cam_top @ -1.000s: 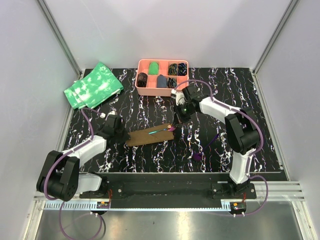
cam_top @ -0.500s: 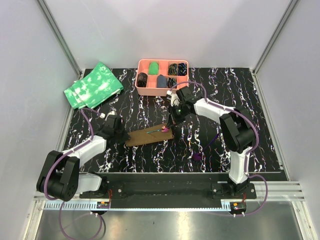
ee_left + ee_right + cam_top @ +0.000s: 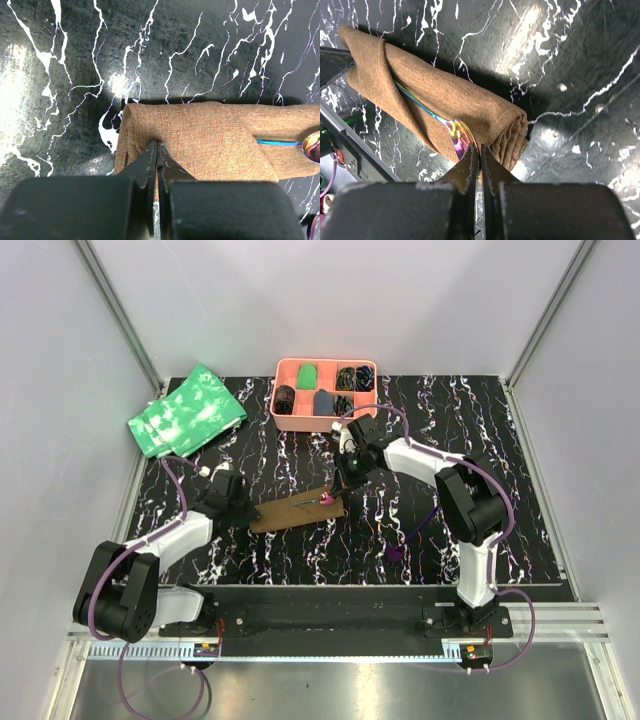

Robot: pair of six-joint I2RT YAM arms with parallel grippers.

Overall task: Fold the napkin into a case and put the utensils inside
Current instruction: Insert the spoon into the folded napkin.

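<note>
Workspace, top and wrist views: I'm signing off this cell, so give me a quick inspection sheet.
Surface: black white-veined table.
Job's things: brown napkin folded into a strip; spoon tucked inside, bowl sticking out; purple utensil loose to its right.
Clutter: green cloth far left; pink tray holding small items.
Pincers: left pincer shut, tips on the napkin's end; right pincer shut at the spoon end.
Cables: purple cables loop along both arms.
Surroundings: pale walls, metal frame.

The black, white-veined marble-pattern worktop (image 3: 520,470) carries a green white-mottled folded cloth (image 3: 187,412) at 10 o'clock, a pink plastic compartment tray (image 3: 310,424) at 12 o'clock, a flat brown folded cloth strip (image 3: 290,512) at centre, and a slim purple plastic utensil (image 3: 397,551) at 4 o'clock.
</note>
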